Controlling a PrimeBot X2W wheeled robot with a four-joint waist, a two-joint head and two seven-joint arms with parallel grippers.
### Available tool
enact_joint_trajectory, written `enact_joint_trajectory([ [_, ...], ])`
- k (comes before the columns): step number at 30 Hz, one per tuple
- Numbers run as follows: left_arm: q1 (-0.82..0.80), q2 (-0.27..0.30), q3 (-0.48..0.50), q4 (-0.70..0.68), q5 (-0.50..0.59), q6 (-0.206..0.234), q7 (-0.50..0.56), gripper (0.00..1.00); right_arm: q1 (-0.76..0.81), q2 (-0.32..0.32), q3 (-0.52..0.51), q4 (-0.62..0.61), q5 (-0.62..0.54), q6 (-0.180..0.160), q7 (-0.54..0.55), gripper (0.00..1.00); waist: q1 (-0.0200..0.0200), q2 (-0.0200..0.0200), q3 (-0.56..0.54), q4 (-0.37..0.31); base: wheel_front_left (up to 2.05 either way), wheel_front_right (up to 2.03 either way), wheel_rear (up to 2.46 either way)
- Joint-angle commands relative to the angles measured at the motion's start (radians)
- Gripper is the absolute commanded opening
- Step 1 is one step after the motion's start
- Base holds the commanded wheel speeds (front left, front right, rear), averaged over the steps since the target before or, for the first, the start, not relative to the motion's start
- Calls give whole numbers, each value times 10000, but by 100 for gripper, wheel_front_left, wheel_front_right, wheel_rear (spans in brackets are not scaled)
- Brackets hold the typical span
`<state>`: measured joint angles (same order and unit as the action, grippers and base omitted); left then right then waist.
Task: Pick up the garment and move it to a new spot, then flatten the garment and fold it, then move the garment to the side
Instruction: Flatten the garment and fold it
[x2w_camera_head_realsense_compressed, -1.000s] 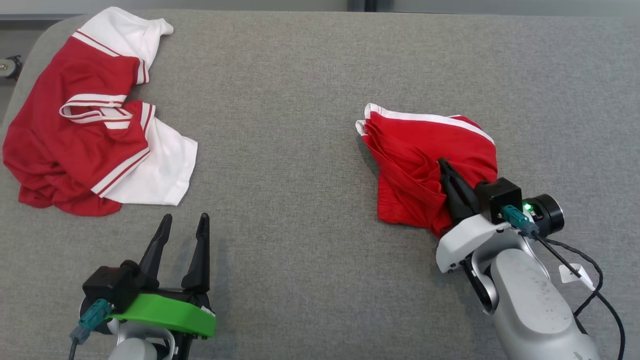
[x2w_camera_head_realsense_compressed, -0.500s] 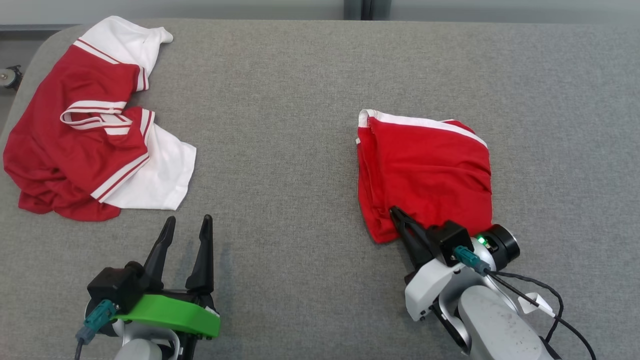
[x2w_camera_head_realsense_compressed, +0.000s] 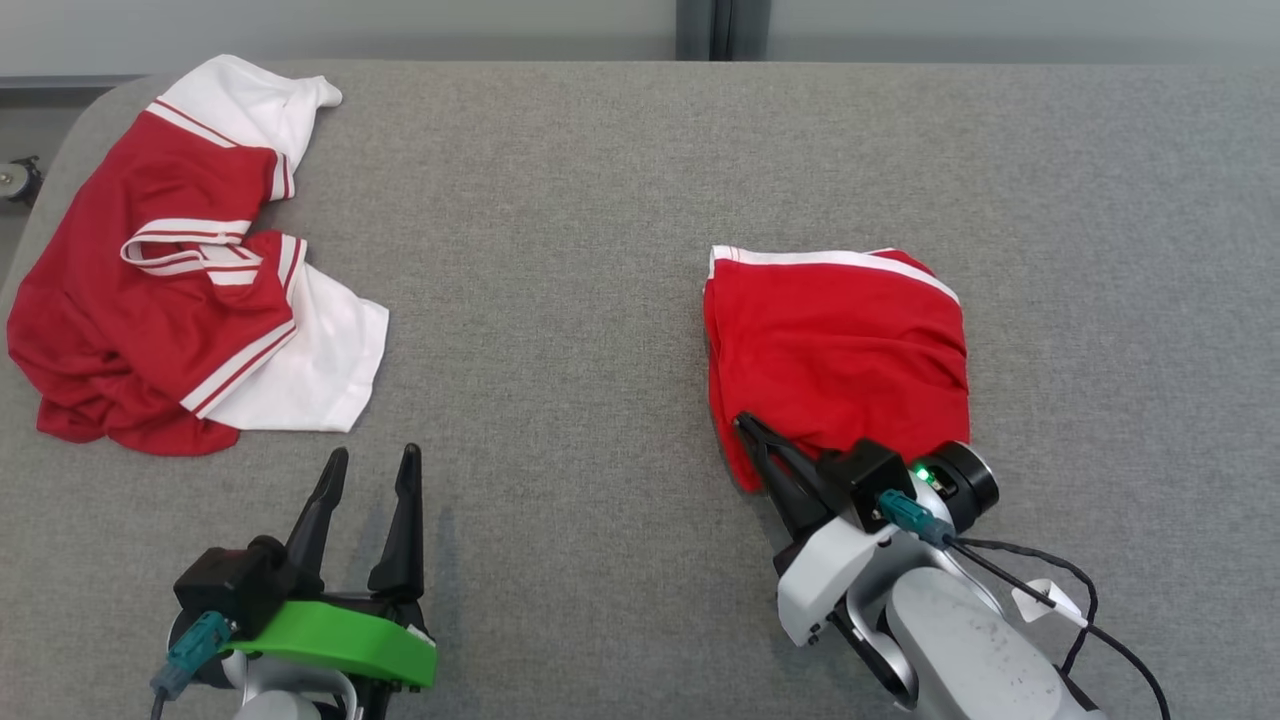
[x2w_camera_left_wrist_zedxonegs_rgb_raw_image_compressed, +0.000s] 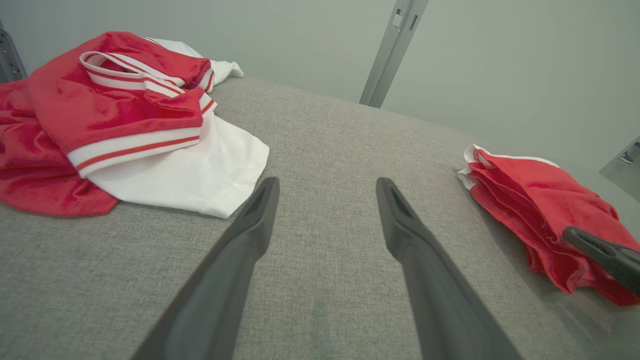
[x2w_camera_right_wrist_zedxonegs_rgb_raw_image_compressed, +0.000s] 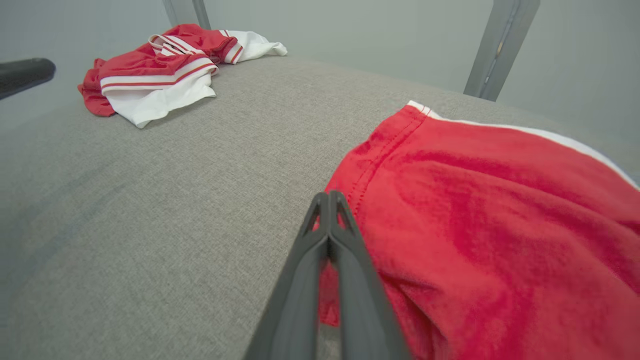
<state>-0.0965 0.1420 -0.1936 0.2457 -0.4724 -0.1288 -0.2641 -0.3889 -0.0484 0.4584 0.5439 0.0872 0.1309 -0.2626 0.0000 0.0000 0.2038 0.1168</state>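
Two arms over the grey table (x2w_camera_head_realsense_compressed: 560, 250), and they're doing pretty different things. The right arm comes in low from the near right with the forearm angled toward the middle. The right gripper (x2w_camera_head_realsense_compressed: 745, 422) (x2w_camera_right_wrist_zedxonegs_rgb_raw_image_compressed: 327, 196) has its fingers pressed tight together, lying across the near-left corner of the garment (x2w_camera_head_realsense_compressed: 835, 340) (x2w_camera_left_wrist_zedxonegs_rgb_raw_image_compressed: 530, 200) (x2w_camera_right_wrist_zedxonegs_rgb_raw_image_compressed: 500, 215). Honestly can't tell if any cloth is pinched between them or if they're just resting on it. In the right wrist view the tips sit right beside the stitched hem.

The left arm is at the near left. The left gripper (x2w_camera_head_realsense_compressed: 372, 455) (x2w_camera_left_wrist_zedxonegs_rgb_raw_image_compressed: 327, 182) is spread wide with nothing in it, fingers pointing away from the robot.

The garment itself is red, folded into a rough square and lying flat a bit right of centre, with its white-trimmed edge on the far side. It's well apart from the jersey (x2w_camera_head_realsense_compressed: 150, 290) (x2w_camera_left_wrist_zedxonegs_rgb_raw_image_compressed: 125, 115) (x2w_camera_right_wrist_zedxonegs_rgb_raw_image_compressed: 165, 75), a red-and-white one crumpled up by the far-left corner.

Room-wise, there's a wide stretch of grey surface between the two pieces, plus more to the right of the garment and beyond it up to the far edge. That far edge runs straight under the wall, and the far-left corner is rounded. The jersey sits close to the left edge. The left gripper's tips are near its white part but not touching.
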Motion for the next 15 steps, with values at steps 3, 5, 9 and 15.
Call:
enact_joint_trajectory([
  [3,235,-50,204,-10,133,-34,1,100,411,-44,-272,-476,63,-5,-29,0,0,0,-321,-242,0,0,0],
  [5,373,-72,342,-13,169,-35,2,100,676,-41,-570,-848,3,-3,-29,0,0,0,-498,-403,0,0,0],
  [9,554,-113,503,-20,251,-35,1,100,1234,-40,-1173,-1298,-239,-5,-29,0,0,0,-784,-622,0,0,0],
  [15,897,-242,592,63,478,-35,2,100,2538,-33,-2583,-2199,-815,-5,-29,100,0,0,-1301,-874,0,0,0],
])
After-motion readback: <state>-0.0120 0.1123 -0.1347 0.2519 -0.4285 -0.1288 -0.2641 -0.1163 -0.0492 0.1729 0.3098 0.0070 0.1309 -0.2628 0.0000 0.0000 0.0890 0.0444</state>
